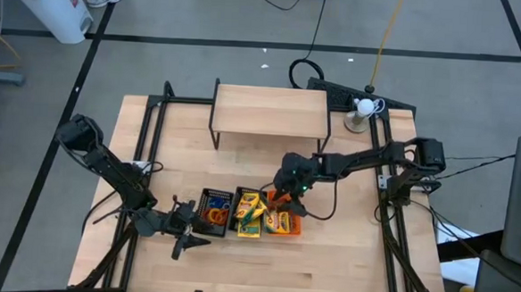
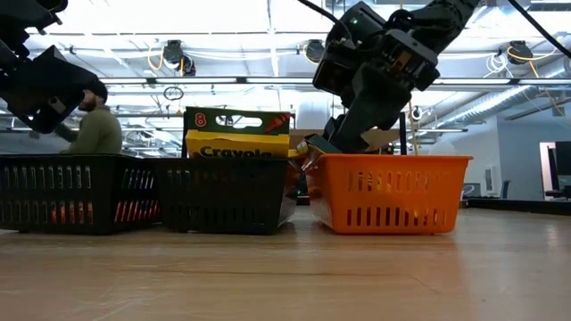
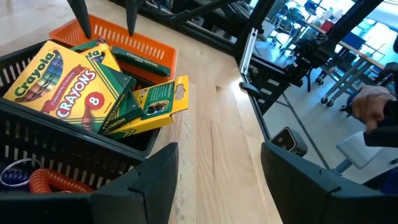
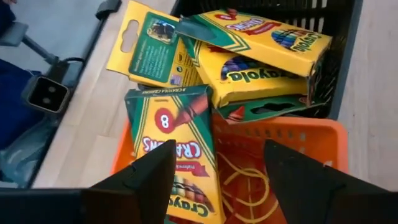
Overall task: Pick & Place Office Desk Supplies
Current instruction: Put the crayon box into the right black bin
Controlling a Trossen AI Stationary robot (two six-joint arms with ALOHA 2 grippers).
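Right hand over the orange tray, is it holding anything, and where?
Nothing held: the right hand is open above the orange mesh tray, a crayon box lying loose beneath.

Grey floor (image 1: 205, 18) with dark tape lines, white bin (image 1: 49, 1), bright ceiling strip lights (image 2: 268, 18), person (image 2: 96, 125) behind.

a light wooden table (image 1: 326, 257) carries three mesh trays (image 1: 247, 211) in a row, a shelf (image 1: 269, 111) behind them.

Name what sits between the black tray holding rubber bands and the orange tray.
A second black tray, full of crayon boxes, sits between the band tray and the orange tray. The high view shows the row best.
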